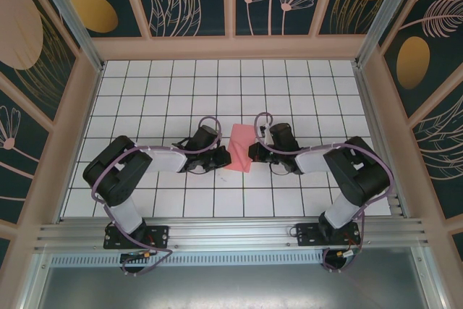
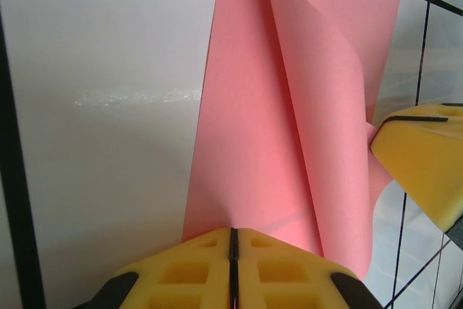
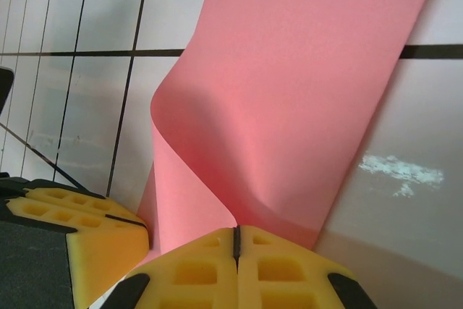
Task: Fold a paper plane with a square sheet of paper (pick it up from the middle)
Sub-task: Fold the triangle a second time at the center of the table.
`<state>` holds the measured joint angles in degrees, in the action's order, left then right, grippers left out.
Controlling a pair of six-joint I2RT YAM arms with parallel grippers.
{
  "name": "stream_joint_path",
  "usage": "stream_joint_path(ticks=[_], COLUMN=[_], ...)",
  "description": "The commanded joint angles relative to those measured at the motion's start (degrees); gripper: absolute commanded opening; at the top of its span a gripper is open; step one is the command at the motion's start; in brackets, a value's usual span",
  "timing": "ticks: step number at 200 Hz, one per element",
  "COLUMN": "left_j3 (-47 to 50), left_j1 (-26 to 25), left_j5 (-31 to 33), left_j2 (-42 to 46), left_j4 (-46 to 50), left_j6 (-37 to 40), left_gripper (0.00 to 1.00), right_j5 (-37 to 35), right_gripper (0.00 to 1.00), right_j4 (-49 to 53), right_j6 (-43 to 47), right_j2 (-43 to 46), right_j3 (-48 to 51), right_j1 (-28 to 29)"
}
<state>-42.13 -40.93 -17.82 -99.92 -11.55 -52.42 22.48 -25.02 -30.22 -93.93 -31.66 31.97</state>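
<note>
The square sheet of paper is salmon-pink and sits mid-table between the two grippers, bent into a narrow, loosely folded strip. My left gripper is slightly open at its near left edge. In the left wrist view the sheet rises from the slightly open jaws with one flap curling over to the right. My right gripper is shut on the near right edge. From the right wrist the sheet curves up and away from the closed jaws. The two grippers' yellow fingers are about a strip's width apart.
The white grid-tiled table is boxed in by patterned wall panels on the left, back and right. An aluminium rail carries both arm bases at the near edge. Both arms reach inward toward the middle.
</note>
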Motion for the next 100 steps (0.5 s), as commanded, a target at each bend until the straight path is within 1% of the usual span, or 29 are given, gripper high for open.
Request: stream_joint_path(ticks=[1,18,20,26,62,100], left_j3=[-0.41,-0.58,-0.58,-0.67,-0.87,-1.19], left_j1=[-0.07,-0.07,-0.06,-0.10,-0.11,-0.10], left_j5=[1.33,1.81,1.89,2.09,2.44,2.51], left_j2=[-2.47,-2.56,-2.56,-2.59,-3.00,-3.39], left_j4=[4.46,5.11,5.17,5.44,5.89,6.10], left_j6=[1.96,2.30,2.28,2.40,2.66,2.85], left_gripper=[0.12,0.11,0.11,0.11,0.12,0.11], right_j5=[0.64,0.64,0.68,0.69,0.66,1.28], right_gripper=[0.00,0.00,0.00,0.00,0.00,0.00], right_j4=[2.13,3.71,3.91,4.53,6.85,7.05], right_j6=[3.68,5.23,5.43,6.00,8.12,8.82], right_j2=[-0.84,-1.61,-1.67,-1.94,-3.21,-4.32], right_j3=[-2.47,-3.55,-3.68,-4.15,-6.55,-7.71], right_j1=[-0.30,-0.31,-1.51,-2.05,-2.52,-2.79])
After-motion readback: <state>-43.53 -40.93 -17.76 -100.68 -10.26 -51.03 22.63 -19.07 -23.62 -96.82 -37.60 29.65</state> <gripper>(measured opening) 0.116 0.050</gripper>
